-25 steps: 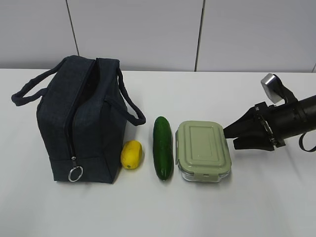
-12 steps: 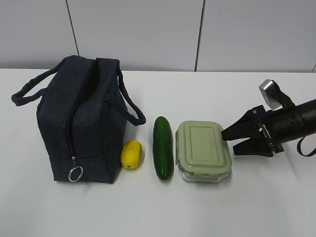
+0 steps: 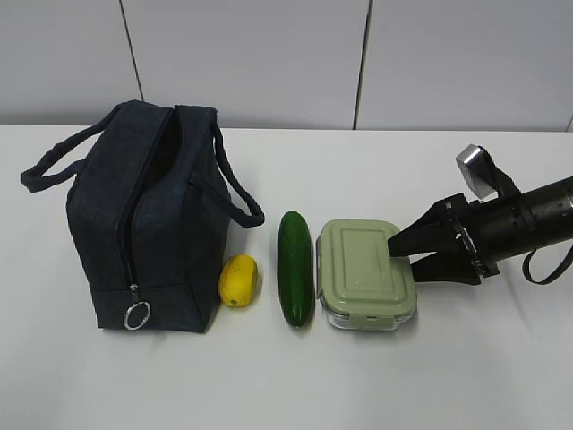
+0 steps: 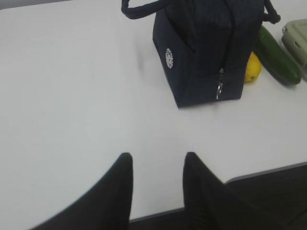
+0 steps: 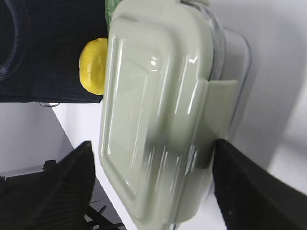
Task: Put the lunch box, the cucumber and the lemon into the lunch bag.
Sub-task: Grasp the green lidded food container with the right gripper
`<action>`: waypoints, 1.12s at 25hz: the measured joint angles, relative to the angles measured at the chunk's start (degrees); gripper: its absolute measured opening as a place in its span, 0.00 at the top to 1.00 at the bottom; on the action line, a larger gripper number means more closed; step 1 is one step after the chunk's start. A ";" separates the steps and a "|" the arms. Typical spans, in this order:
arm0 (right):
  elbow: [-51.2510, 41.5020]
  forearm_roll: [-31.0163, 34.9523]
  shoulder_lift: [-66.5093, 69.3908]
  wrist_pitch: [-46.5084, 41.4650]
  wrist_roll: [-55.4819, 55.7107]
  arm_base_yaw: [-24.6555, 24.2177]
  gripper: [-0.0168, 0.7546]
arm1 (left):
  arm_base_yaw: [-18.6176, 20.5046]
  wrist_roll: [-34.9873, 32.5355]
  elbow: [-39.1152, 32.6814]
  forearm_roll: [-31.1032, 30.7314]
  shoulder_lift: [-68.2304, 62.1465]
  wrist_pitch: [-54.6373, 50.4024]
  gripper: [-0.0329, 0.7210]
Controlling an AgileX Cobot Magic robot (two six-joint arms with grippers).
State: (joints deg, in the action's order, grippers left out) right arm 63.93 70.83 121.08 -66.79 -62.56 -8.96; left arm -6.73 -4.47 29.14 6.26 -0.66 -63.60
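No readable text anywhere. Only mark: a small round white emblem (image 4: 168, 57) on the left side panel of the lunch bag (image 4: 206, 52) in the left wrist view, too small and blurred to make out any letters or brand. The lunch box (image 3: 365, 273) lid is plain, with no label, number or sign on it in either view that shows it.

White counter (image 3: 501, 376), matte, evenly lit, only soft shadows. Behind it at 12 o'clock a pale grey panelled wall (image 3: 242, 54) with two thin dark vertical seams, one slightly slanted. In the left wrist view the counter edge shows at 5 o'clock, dark floor (image 4: 268, 191) below.
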 joint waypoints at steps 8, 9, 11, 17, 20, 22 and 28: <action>0.00 -0.19 0.00 0.00 -0.24 0.39 0.24 | 0.00 0.00 0.00 0.00 0.00 0.00 0.64; 0.00 -0.19 0.15 0.11 -0.24 0.39 0.24 | 0.00 0.00 0.00 0.00 0.00 0.00 0.64; 0.00 0.22 0.99 0.11 -0.24 0.39 0.24 | 0.00 0.00 0.00 0.00 0.00 0.00 0.64; 0.59 2.78 4.04 0.11 -0.14 0.39 0.24 | 0.00 0.00 0.00 0.00 0.00 0.00 0.64; 1.10 3.26 4.01 0.11 -0.14 0.39 0.24 | 0.00 0.00 0.00 0.00 0.00 0.00 0.64; 1.47 3.51 4.01 0.11 -0.14 0.39 0.24 | 0.00 0.00 0.00 0.00 0.00 0.00 0.64; 1.70 3.43 4.01 0.11 -0.24 0.51 0.24 | 0.00 0.00 0.00 0.00 0.00 0.00 0.64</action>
State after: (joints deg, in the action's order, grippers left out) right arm 65.63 74.26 125.09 -66.68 -62.80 -8.45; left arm -6.73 -4.47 29.14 6.26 -0.66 -63.60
